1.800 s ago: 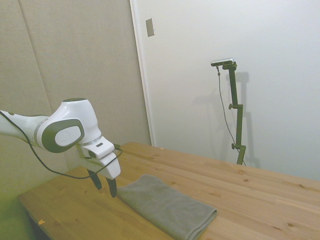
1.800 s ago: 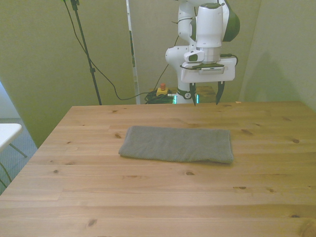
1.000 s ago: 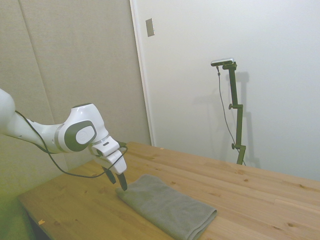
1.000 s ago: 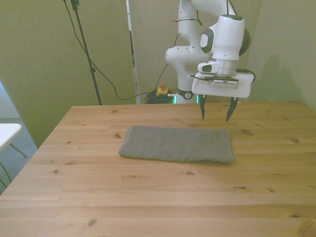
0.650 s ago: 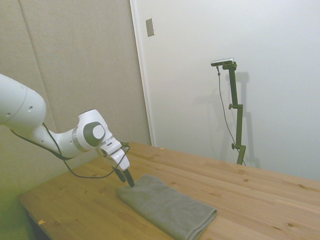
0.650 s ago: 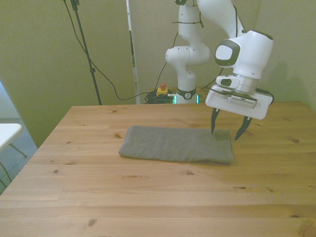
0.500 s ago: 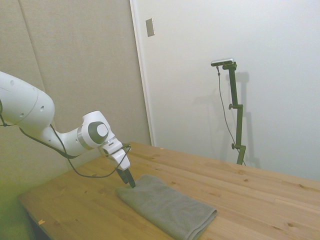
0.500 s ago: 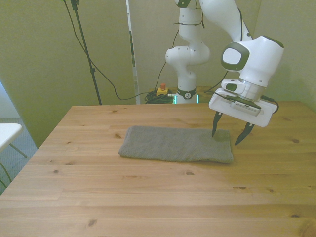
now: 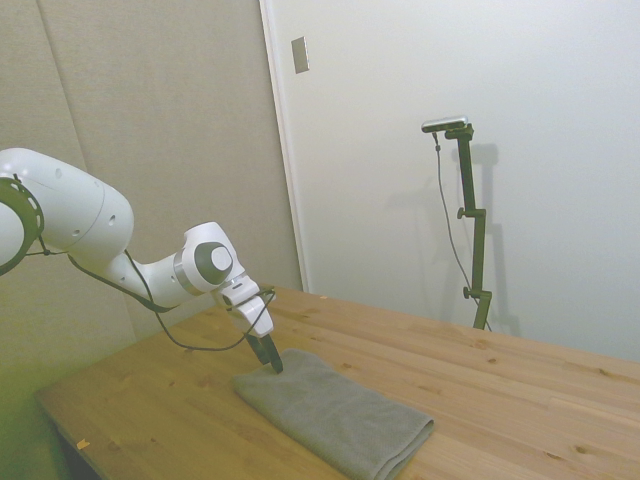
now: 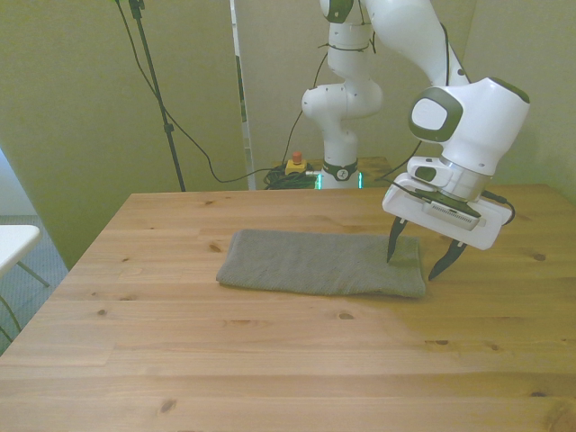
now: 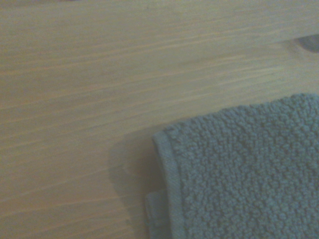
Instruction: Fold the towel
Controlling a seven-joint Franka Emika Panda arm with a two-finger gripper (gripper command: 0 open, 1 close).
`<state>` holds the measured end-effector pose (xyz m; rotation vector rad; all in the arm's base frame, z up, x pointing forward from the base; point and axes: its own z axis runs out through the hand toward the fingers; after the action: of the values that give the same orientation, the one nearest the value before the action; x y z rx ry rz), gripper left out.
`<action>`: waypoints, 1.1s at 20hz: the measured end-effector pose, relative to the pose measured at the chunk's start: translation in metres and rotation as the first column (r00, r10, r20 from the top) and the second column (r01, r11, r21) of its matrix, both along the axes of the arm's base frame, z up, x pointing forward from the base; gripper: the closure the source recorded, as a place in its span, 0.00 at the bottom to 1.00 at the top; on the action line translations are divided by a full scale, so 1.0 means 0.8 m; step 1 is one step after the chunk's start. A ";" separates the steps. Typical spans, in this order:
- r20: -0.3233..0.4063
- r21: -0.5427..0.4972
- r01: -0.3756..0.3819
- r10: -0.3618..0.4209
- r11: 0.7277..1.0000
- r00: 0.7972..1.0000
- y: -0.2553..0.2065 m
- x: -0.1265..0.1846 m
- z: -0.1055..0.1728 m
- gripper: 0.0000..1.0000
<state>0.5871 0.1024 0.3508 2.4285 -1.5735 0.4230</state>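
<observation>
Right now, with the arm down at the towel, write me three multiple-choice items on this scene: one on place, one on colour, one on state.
1. Where is the gripper?
A. at the towel's end on the front view's right
B. over the towel's middle
C. beyond the towel's other end

2. What colour is the towel?
A. bright red
B. grey-olive
C. white with stripes

3. How do the gripper's fingers stand?
A. shut on a lifted corner
B. shut, empty
C. open, spread across the towel's edge

Answers: 1 A, the fingertips straddle that short edge. 2 B, plain in every view. 3 C, one finger over cloth, one outside it, and the towel lies flat on the table.
</observation>
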 end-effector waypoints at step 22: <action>-0.163 -0.055 0.021 -0.030 0.998 0.986 -0.080 -0.014 0.001 1.00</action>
<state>0.5763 0.0383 0.3514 2.3351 -1.5025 0.2498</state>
